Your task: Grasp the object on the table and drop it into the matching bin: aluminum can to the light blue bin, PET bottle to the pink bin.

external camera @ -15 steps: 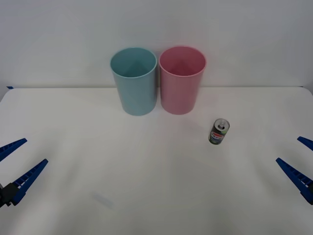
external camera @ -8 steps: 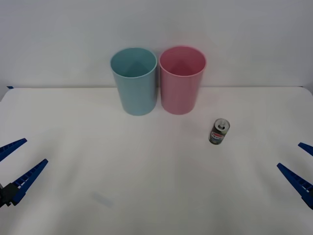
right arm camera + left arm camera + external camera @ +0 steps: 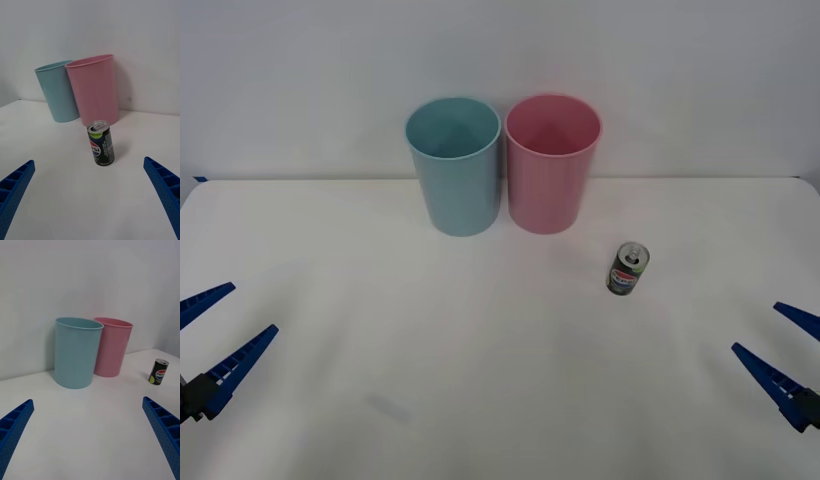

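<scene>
A small dark aluminum can (image 3: 628, 268) with a silver top stands upright on the white table (image 3: 480, 360), right of centre and in front of the pink bin (image 3: 552, 163). The light blue bin (image 3: 454, 165) stands just left of the pink one at the back. My right gripper (image 3: 785, 350) is open low at the right edge, well short of the can. In the right wrist view the can (image 3: 100, 144) stands ahead between the open fingers (image 3: 163, 187), with both bins behind. My left gripper (image 3: 210, 335) waits open at the left edge; the left wrist view has the can (image 3: 158, 372) far off.
A white wall rises behind the bins. The table's back edge (image 3: 680, 179) runs just behind them. Bare tabletop spreads between both grippers and the can.
My right gripper has shifted a little left, farther into view at the right edge. The can, the bins and the left gripper have not moved.
</scene>
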Motion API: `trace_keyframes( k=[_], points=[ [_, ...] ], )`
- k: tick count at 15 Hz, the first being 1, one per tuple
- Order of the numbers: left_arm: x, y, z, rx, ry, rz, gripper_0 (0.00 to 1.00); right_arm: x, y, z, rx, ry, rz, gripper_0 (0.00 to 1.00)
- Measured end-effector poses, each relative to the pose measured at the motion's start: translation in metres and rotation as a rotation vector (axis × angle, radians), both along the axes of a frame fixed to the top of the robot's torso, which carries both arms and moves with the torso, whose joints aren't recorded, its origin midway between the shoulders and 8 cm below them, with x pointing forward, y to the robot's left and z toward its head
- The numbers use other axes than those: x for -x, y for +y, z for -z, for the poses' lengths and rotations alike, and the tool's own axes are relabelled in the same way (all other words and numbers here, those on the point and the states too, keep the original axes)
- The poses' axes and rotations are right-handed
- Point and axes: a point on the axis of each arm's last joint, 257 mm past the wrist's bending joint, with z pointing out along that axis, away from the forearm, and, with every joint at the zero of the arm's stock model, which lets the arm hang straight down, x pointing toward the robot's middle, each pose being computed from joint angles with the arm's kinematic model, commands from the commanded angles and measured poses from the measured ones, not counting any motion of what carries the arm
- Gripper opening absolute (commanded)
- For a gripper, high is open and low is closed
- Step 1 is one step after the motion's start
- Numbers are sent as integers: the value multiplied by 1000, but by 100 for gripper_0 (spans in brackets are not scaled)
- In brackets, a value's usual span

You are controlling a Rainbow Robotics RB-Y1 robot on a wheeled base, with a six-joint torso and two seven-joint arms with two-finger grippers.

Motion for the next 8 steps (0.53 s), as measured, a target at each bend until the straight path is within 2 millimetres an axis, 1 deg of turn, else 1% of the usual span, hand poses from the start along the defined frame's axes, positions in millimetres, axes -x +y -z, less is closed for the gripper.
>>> trace_keyframes(
  k=[2, 5, 8],
  points=[
    [0, 0, 0, 0, 0, 0, 100, -5, 5, 6, 17, -14, -10, 100],
    [0, 0, 0, 0, 0, 0, 100, -15, 4, 20, 73, -48, -4, 100],
    [0, 0, 0, 0, 0, 0, 100, -27, 9, 33, 80, -35, -13, 100]
  ],
)
